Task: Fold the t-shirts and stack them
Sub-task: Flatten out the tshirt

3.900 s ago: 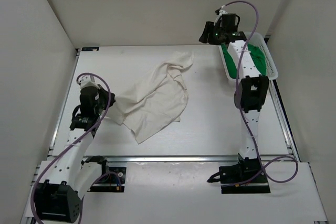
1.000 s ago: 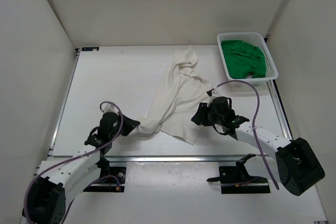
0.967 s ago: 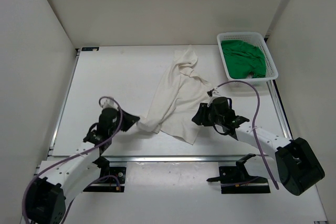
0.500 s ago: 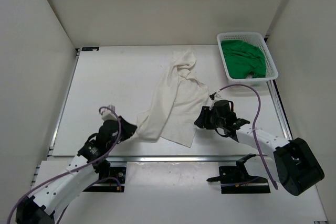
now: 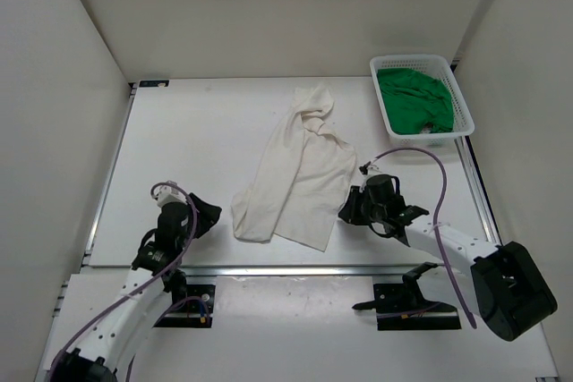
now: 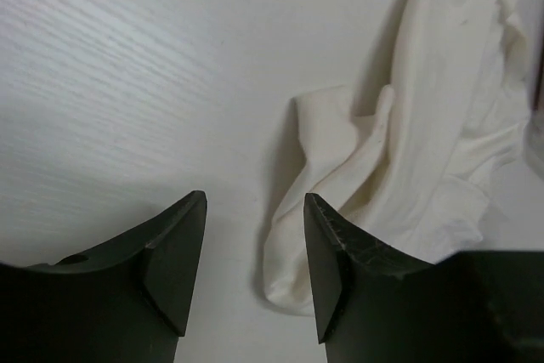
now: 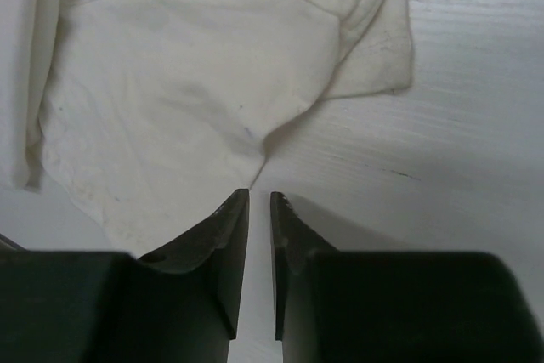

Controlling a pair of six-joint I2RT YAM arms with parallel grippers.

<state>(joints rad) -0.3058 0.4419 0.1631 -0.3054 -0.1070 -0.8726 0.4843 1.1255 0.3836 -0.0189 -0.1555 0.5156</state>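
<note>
We see the white shirt [image 5: 295,172] lying long, from the table's [image 5: 179,131] near edge toward the far one. Left claw [image 5: 211,214] wide, empty, apart from it. Right claw [image 5: 346,213] narrow, empty, nearer, just beside its right edge.

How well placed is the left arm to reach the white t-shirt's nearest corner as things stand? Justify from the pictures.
Probably yes. The left pincer is open and points toward the white t-shirt, whose bunched corner lies just ahead and slightly right of it. Only bare table lies between.
</note>
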